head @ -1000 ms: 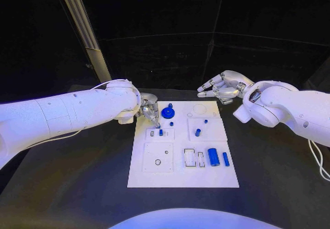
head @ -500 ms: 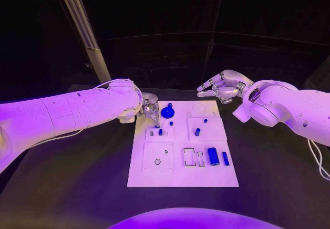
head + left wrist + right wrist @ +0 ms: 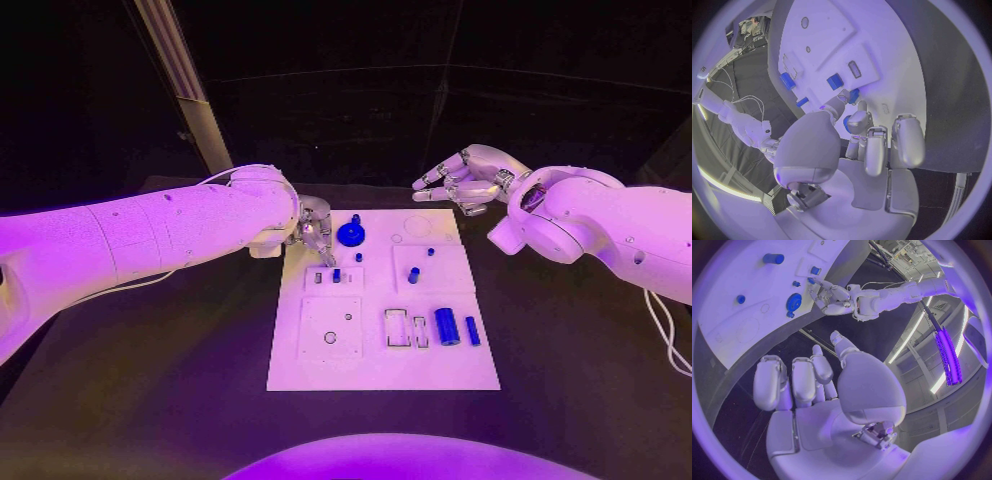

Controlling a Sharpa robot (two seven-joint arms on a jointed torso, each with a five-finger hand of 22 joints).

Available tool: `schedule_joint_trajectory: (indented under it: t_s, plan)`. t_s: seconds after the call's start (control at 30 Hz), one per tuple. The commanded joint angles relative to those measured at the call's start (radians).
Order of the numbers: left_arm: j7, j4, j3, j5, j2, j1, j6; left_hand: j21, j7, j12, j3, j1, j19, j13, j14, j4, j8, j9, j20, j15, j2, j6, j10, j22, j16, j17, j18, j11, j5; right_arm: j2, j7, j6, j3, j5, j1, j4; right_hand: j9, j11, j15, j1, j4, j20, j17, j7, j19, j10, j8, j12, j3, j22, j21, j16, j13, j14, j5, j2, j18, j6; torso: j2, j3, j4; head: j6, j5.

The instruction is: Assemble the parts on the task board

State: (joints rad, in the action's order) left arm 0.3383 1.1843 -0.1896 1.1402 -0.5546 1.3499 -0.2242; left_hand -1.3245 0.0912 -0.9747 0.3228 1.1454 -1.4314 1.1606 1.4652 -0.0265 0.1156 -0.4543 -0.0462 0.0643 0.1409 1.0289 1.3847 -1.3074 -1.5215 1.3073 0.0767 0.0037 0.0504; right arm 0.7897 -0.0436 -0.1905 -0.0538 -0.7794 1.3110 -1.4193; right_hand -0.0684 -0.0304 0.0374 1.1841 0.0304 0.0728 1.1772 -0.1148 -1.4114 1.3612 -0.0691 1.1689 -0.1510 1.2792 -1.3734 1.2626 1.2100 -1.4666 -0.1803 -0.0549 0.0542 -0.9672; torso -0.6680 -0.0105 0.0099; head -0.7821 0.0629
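So our left hand (image 3: 313,232) sits at the task board's (image 3: 384,375) far-left corner, fingers (image 3: 856,122) reaching toward a small blue part (image 3: 854,95); grip unclear. Parts look light, rigid, slick (pinch them sideways). Right hand (image 3: 464,182) hovers beyond the board, fingers apart, empty.

Right hand (image 3: 826,405): palm up front, fingers (image 3: 770,380) slightly apart and lightly curled, nothing in them, held above the dark desk (image 3: 761,347) off the board's edge. Task board (image 3: 736,300) carries a round blue disc (image 3: 794,302), a blue cylinder (image 3: 773,259) and small blue pegs (image 3: 741,299). Left hand (image 3: 834,295) holds fingertips above the board just beside the disc.
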Motion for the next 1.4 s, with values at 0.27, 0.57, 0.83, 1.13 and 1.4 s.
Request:
schedule_joint_trajectory:
  t_s: [0.27,0.57,0.83,1.13,1.4]
  plan:
    - [0.008,-0.005,0.000,-0.003,0.005,-0.001,0.013,-0.005,-0.005,-0.014,0.009,-0.009,-0.003,0.007,0.090,0.047,0.000,0.005,-0.007,-0.006,-0.036,0.019,0.005,-0.119,-0.003,0.202,-0.014,0.002,-0.002,-0.003,-0.006,0.005,0.001,0.003,0.002,0.000,0.001,-0.001,0.006,-0.007,0.007,-0.005,-0.001,-0.002,0.001,0.003,0.004,-0.001,0.002,-0.001,0.003,-0.005,-0.001,-0.019,-0.007,-0.004,0.014,-0.005,0.001,0.0003,0.0007,0.001,0.000]
    - [-0.018,-0.005,0.000,-0.003,0.003,-0.001,0.007,-0.003,-0.012,-0.013,0.059,0.064,-0.002,0.006,0.090,0.031,0.002,0.009,-0.004,-0.002,-0.102,0.028,0.004,-0.119,-0.004,0.202,-0.013,-0.004,-0.002,-0.003,-0.006,0.007,0.001,0.003,0.002,0.001,0.001,-0.001,0.006,-0.007,0.007,-0.005,-0.001,-0.002,0.001,0.003,0.004,-0.001,0.002,-0.001,0.003,-0.005,-0.001,-0.019,-0.007,-0.004,0.014,-0.005,0.000,-0.0001,0.0004,0.001,0.000]
    - [-0.030,-0.003,0.000,-0.019,0.000,-0.001,-0.002,-0.001,-0.015,-0.009,0.090,0.123,-0.001,0.003,0.090,-0.015,0.006,0.009,-0.002,-0.001,-0.134,0.034,0.002,-0.119,-0.004,0.202,-0.013,-0.006,-0.002,-0.004,-0.005,0.009,0.001,0.003,0.002,0.001,0.001,-0.001,0.006,-0.007,0.007,-0.005,-0.001,-0.002,0.001,0.003,0.004,-0.001,0.002,-0.001,0.003,-0.005,-0.001,-0.019,-0.007,-0.004,0.014,-0.005,0.000,0.0001,0.0011,0.000,0.000]
    - [-0.041,0.002,0.000,-0.054,-0.013,-0.001,-0.003,0.002,-0.009,-0.003,0.111,0.157,0.001,-0.004,0.090,-0.066,0.015,0.002,-0.003,-0.004,-0.161,0.036,0.001,-0.119,-0.003,0.202,-0.013,-0.002,-0.001,-0.004,-0.004,0.013,0.001,0.003,0.002,0.003,0.001,-0.001,0.006,-0.007,0.007,-0.005,-0.001,-0.002,0.001,0.003,0.004,-0.001,0.002,-0.001,0.003,-0.005,-0.001,-0.019,-0.007,-0.004,0.014,-0.005,0.000,-0.0002,0.0013,0.000,0.000]
    - [-0.055,0.008,0.000,-0.076,-0.026,-0.001,0.020,0.002,-0.008,0.003,0.120,0.156,0.001,-0.010,0.090,-0.090,0.028,-0.008,-0.005,-0.005,-0.178,0.046,0.002,-0.120,-0.004,0.202,-0.013,-0.001,-0.001,-0.004,-0.004,0.015,0.001,0.003,0.002,0.004,0.001,-0.001,0.006,-0.007,0.009,-0.005,0.001,-0.002,0.001,0.003,0.004,0.000,0.001,-0.003,0.005,-0.005,-0.001,-0.020,-0.007,-0.003,0.014,-0.005,0.000,-0.0001,0.0008,0.002,0.002]
